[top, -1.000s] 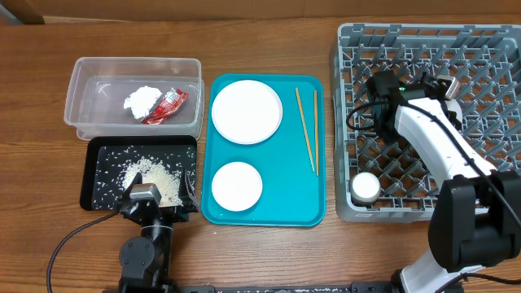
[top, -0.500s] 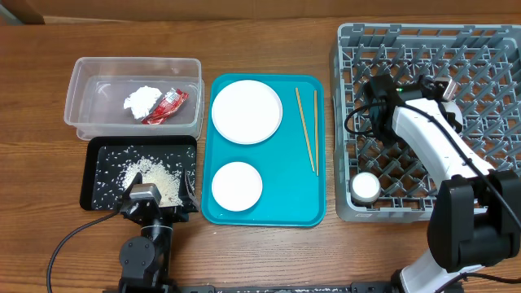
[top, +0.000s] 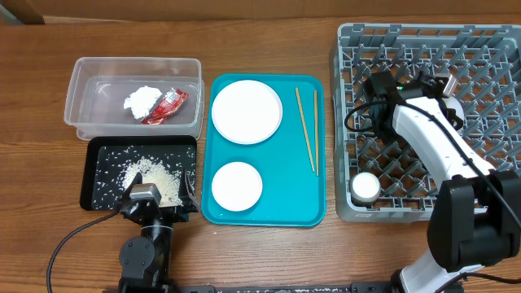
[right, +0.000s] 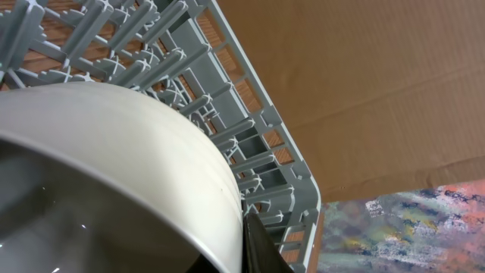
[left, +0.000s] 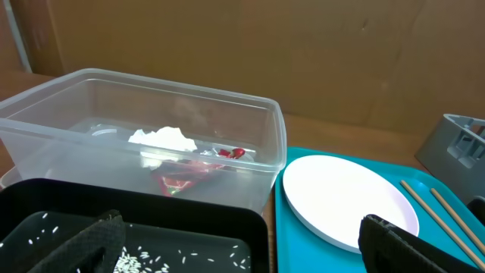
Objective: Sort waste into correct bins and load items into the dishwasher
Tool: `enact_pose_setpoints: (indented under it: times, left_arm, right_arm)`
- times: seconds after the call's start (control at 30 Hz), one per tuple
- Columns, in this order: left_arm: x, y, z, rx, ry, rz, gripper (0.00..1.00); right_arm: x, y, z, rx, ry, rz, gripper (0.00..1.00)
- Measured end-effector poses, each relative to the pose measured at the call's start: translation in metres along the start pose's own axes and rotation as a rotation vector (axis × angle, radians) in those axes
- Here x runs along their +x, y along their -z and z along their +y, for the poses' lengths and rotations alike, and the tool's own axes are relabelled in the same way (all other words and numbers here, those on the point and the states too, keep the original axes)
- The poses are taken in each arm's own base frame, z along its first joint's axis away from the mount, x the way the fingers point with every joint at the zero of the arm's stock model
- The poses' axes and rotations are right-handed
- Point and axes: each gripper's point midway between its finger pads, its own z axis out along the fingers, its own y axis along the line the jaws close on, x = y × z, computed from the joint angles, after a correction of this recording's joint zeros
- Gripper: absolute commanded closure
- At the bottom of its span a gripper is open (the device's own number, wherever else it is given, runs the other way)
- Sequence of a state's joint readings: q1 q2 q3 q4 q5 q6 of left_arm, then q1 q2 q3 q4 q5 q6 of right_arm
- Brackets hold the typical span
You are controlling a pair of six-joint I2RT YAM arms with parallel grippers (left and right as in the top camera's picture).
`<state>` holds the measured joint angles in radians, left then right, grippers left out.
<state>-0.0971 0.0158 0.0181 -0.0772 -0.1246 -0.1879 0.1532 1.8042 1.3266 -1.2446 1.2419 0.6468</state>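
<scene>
Brown wooden worktop [top: 269, 49]: at left a clear tub [top: 77, 89] holds the crumpled white tissue [top: 143, 99] and red wrapper [top: 167, 106], and just in front a black tray [top: 85, 175] is strewn with rice scraps [top: 155, 175], the left hand [left: 241, 227] released at its near edge, fingers wide apart. The teal tray [top: 285, 195] bears a large plate [top: 246, 111], a small plate [top: 237, 185] and two chopsticks [top: 306, 130]. In the grey rack [top: 423, 31] stands a small cup [top: 365, 187], and the right hand [top: 440, 88] is clenched on the rim of a pale, glossy bowl [right: 114, 152]

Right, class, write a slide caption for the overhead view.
Right arm holds a bowl at the dish rack; two plates and chopsticks wait on the teal tray.
</scene>
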Motion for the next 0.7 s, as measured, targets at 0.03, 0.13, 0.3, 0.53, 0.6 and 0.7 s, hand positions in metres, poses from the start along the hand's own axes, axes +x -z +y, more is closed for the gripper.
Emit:
enact_pose_setpoints:
  times: [0.03, 0.13, 0.3, 0.53, 0.6, 0.7]
  left_arm:
    - [0.0, 0.0, 0.0, 0.0, 0.0, 0.0, 0.0]
    - [0.0, 0.0, 0.0, 0.0, 0.0, 0.0, 0.0]
    - [0.0, 0.0, 0.0, 0.0, 0.0, 0.0, 0.0]
    - [0.0, 0.0, 0.0, 0.0, 0.0, 0.0, 0.0]
    - [0.0, 0.0, 0.0, 0.0, 0.0, 0.0, 0.0]
    - [0.0, 0.0, 0.0, 0.0, 0.0, 0.0, 0.0]
  right_arm:
    - [0.0, 0.001, 0.001, -0.003, 0.002, -0.001, 0.96]
    - [0.0, 0.003, 0.003, -0.012, 0.009, -0.003, 0.96]
    - [-0.005, 0.016, 0.006, -0.009, 0.045, -0.054, 0.96]
    - [-0.017, 0.026, -0.009, 0.057, 0.1, -0.122, 0.96]
    - [-0.02, 0.027, -0.012, 0.07, 0.101, -0.133, 0.96]
    - [-0.022, 0.027, -0.013, 0.079, 0.092, -0.145, 0.96]
